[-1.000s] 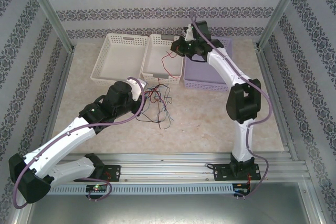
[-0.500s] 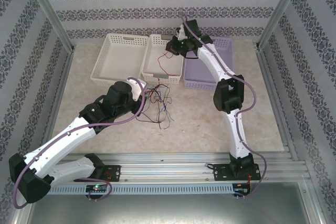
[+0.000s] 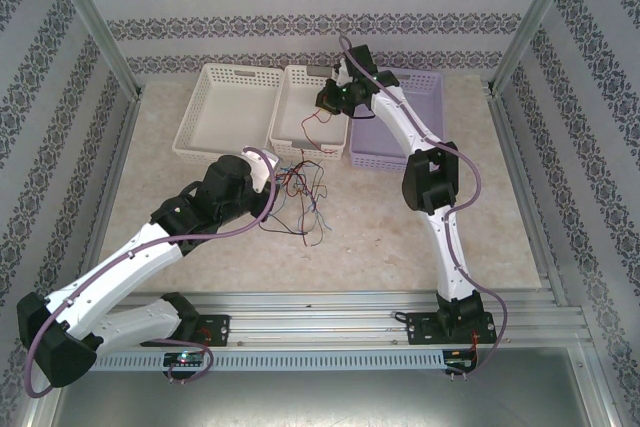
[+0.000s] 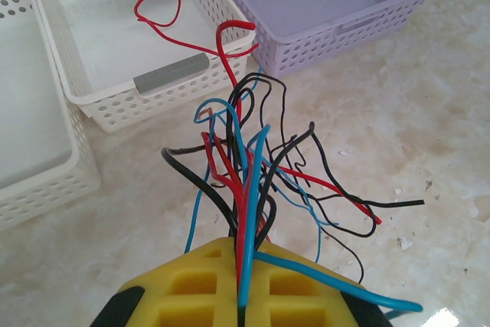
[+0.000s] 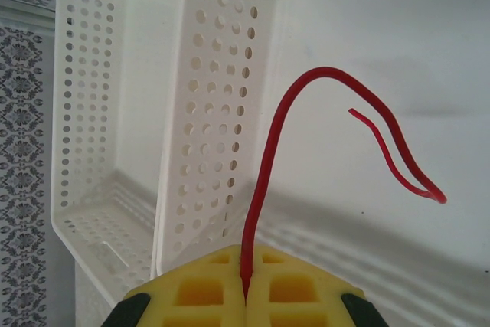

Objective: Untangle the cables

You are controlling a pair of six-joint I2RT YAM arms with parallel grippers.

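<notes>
So the cables point(image 4: 245, 166) are a messy bunch of thin, floppy wires in red, teal-blue and black. They hang from the left gripper above the beige marbled tabletop point(image 3: 380, 217), just in front of the middle white perforated plastic basket point(image 3: 290, 97). From the left wrist view the strands fan out every which way, crossing over each other. A few black ones curl off to the right and one teal one bends sideways near the pads.

The left gripper point(image 4: 241, 296), with its yellow foam pads, is clamped tight on the near end of that bunch, so the strands all squeeze into the seam between the pads. The right gripper point(image 5: 246, 289) is up over the middle basket, pinched closed on a single red wire point(image 5: 306, 151). That wire arcs up, droops over and doubles back above the basket floor. Can't tell if it's fully clear of the bunch. A lilac perforated plastic basket point(image 3: 425, 87) sits to the right and another white perforated basket point(image 3: 215, 97) to the left.
</notes>
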